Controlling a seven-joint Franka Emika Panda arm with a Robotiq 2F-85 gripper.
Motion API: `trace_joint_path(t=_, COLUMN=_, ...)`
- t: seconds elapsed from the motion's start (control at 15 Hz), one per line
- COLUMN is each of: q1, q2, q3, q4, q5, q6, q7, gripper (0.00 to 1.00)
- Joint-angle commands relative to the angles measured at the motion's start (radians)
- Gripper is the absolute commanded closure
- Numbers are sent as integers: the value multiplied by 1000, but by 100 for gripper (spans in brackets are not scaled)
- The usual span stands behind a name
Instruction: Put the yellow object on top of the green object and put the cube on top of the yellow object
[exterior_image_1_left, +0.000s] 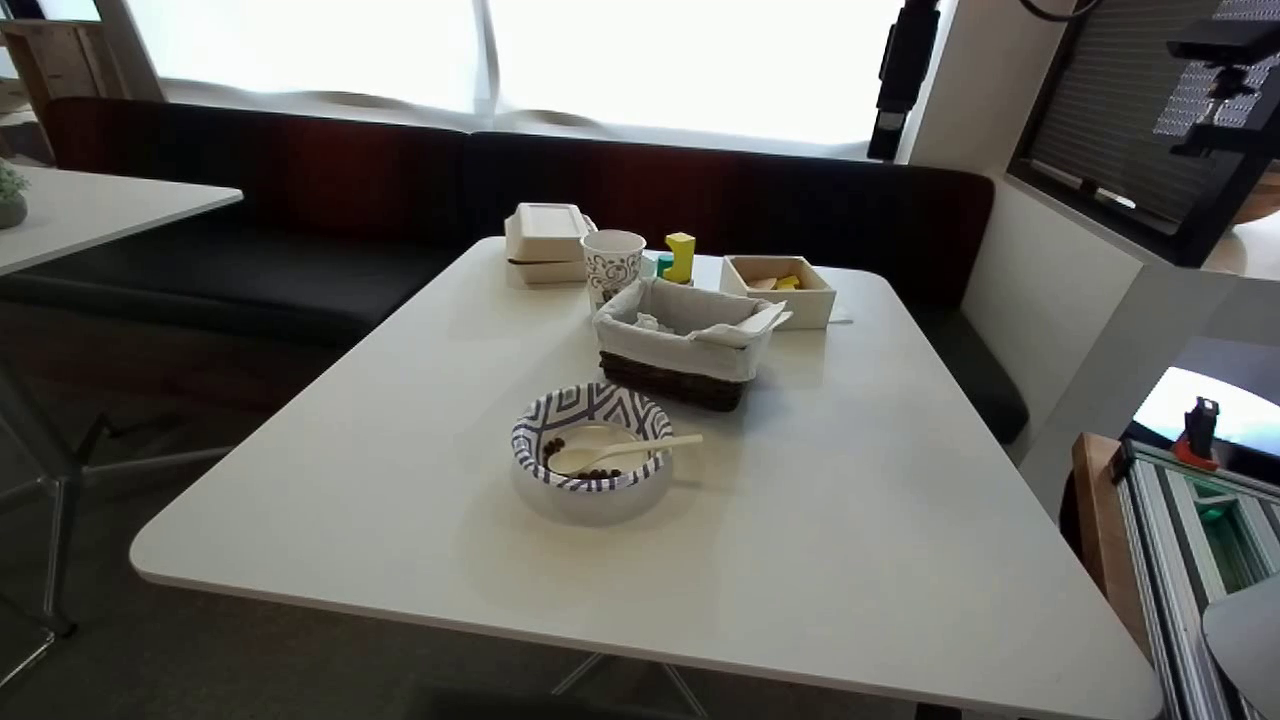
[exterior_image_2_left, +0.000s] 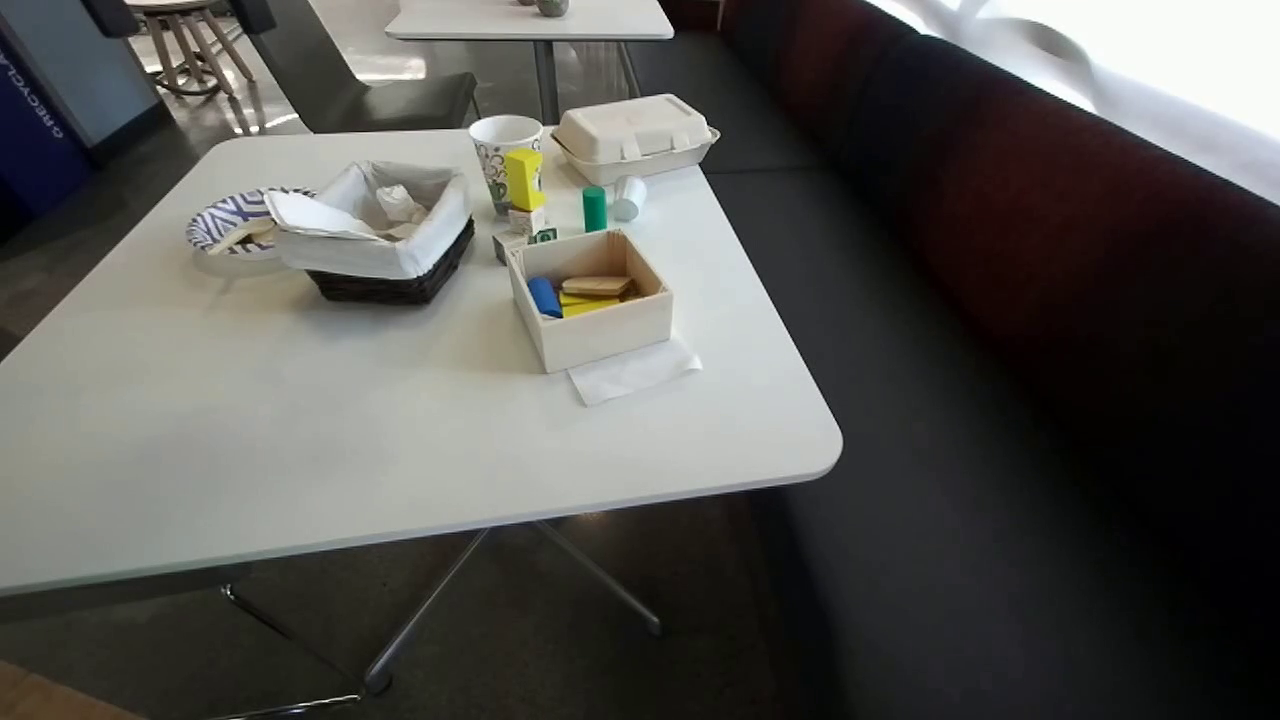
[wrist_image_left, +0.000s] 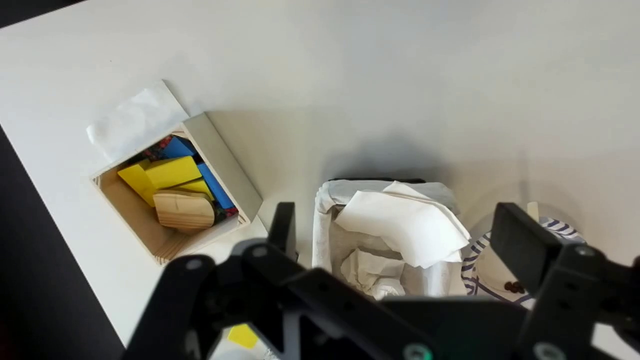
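The smooth table is giving off a faint gloss, the wooden box is showing matt grain, the basket is looking rough and woven under its cloth liner, and the yellow object is appearing smooth.

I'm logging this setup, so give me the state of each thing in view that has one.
Gripper: open, empty.
Yellow piece: upright, support unclear.
Green cylinder: upright.
Takeaway container: lid down.
Patterned cup: upright.
Patterned bowl: upright, spoon inside.
Lined basket: open, napkins inside.
Wooden box: open, blocks inside.
White sheet: lying flat.
Small white item: upright or tipped, cannot tell.
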Motion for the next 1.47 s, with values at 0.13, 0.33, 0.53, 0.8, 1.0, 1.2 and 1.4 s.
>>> trace_joint_path(t=0.13, q1=9, q2=86, q3=16, q4=50, q5=53, q6=38, q7=40, gripper=0)
trace_joint_path(t=0.33, q1=-2, q2=148, q3=13, q4=80, q5=39, q6=107, q7=39, gripper=0)
trace_joint_path(t=0.53, q1=-22, q2=202, q3=11, q4=103, q5=25, q6=198, q7=54, gripper=0)
trace_joint_path(t=0.8, q1=-34, q2=201, q3=16, q4=99, q5=28, q6=209, q7=52, gripper=0)
trace_joint_path(t=1.0, q1=-37, q2=214, q3=16, q4=110, q5=27, q6=210, q7=56, gripper=0)
trace_joint_path(t=1.2, q1=-37, q2=214, q3=16, q4=112, q5=27, q6=210, q7=58, gripper=0)
trace_joint_path(t=1.4, q1=-48, q2=251, q3=16, q4=133, q5=11, q6=256, q7=95, gripper=0)
